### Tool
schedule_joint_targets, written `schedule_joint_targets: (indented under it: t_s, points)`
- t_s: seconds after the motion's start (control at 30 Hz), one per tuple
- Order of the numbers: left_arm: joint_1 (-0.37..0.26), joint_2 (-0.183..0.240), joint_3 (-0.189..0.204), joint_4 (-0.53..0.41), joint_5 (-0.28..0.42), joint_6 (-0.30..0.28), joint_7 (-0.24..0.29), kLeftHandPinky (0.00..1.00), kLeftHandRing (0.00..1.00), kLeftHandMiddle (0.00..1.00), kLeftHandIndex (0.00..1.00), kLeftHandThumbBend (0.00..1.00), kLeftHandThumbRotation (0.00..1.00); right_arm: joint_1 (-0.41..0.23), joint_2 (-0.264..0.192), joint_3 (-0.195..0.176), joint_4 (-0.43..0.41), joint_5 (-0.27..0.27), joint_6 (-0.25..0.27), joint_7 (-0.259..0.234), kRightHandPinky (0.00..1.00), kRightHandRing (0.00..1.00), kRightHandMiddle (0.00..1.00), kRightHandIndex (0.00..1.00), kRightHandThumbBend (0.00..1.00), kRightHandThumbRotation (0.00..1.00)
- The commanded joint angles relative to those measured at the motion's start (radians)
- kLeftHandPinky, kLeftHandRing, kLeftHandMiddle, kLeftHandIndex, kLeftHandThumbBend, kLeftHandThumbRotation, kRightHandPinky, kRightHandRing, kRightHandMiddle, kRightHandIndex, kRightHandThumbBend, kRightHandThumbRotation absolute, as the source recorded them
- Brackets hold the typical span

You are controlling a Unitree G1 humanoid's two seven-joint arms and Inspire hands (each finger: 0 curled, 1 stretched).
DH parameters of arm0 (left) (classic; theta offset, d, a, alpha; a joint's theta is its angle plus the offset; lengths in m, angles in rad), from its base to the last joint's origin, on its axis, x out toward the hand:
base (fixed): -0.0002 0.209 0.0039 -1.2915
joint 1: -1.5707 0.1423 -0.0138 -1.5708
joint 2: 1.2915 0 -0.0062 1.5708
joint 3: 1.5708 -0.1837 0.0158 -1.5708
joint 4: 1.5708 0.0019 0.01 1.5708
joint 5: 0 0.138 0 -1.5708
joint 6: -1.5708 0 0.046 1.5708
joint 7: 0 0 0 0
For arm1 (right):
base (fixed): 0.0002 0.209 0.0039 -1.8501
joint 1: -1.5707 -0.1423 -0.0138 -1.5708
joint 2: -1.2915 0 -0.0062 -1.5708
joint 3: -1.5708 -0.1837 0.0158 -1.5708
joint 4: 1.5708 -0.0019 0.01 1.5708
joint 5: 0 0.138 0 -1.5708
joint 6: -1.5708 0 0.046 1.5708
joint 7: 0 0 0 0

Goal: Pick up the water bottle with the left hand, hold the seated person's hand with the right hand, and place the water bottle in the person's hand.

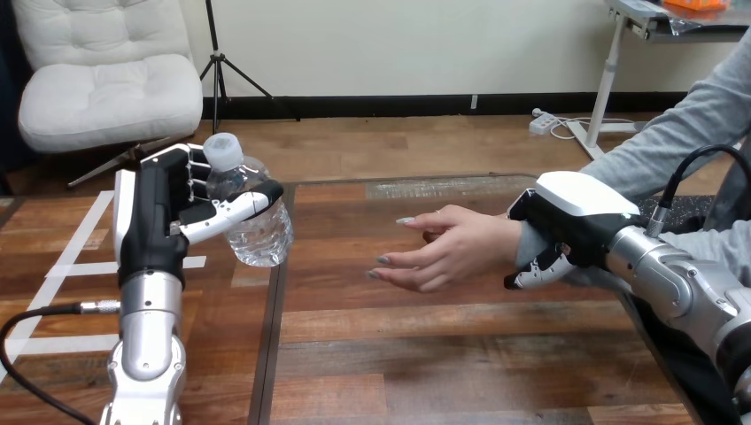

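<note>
A clear water bottle point(252, 212) with a white cap is lifted off the table at the left. My left hand point(168, 217) is shut on it, the thumb crossing its front and the fingers behind it. The person's hand point(443, 248) reaches in from the right, open, with its fingers pointing left, above the table's middle. My right hand point(567, 226) is at the person's wrist, its fingers curled round the wrist from above and below. The bottle and the person's hand are well apart, with a wide gap between them.
The wooden table point(425, 354) runs across the front, a dark seam in it just under the bottle. The person's grey sleeve point(682, 142) slants down from the upper right above my right forearm.
</note>
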Motion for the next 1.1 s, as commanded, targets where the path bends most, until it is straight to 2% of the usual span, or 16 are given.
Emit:
schedule_joint_targets:
  t_s: [0.0,0.17,0.53,0.73,0.93,1.07]
  points:
    - [-0.136,0.022,-0.014,0.008,0.000,-0.058,0.009,0.32,0.37,0.42,0.42,0.73,0.00,-0.103,0.026,-0.040,-0.075,0.031,-0.004,-0.016,0.18,0.23,0.29,0.34,0.63,0.00]
    - [-0.141,0.014,-0.013,0.008,-0.007,-0.045,0.005,0.33,0.37,0.42,0.42,0.73,0.00,-0.107,0.031,-0.037,-0.079,0.026,0.000,-0.017,0.18,0.23,0.29,0.33,0.62,0.00]
    - [-0.156,0.011,-0.024,0.029,0.000,-0.052,0.004,0.33,0.37,0.42,0.42,0.73,0.00,-0.113,0.050,-0.038,-0.080,0.025,0.012,-0.017,0.18,0.23,0.29,0.34,0.62,0.00]
    - [-0.162,0.009,-0.030,0.046,-0.002,-0.070,0.000,0.33,0.37,0.42,0.42,0.73,0.00,-0.120,0.060,-0.040,-0.081,0.029,0.016,-0.009,0.18,0.22,0.29,0.32,0.62,0.00]
    - [-0.169,0.006,-0.038,0.065,-0.005,-0.090,-0.001,0.33,0.36,0.41,0.42,0.73,0.00,-0.126,0.069,-0.036,-0.077,0.023,0.013,-0.021,0.17,0.22,0.28,0.31,0.63,0.00]
    - [-0.172,-0.002,-0.040,0.065,-0.012,-0.074,0.000,0.33,0.36,0.41,0.41,0.73,0.00,-0.132,0.079,-0.036,-0.069,0.023,0.017,-0.024,0.16,0.20,0.27,0.30,0.63,0.00]
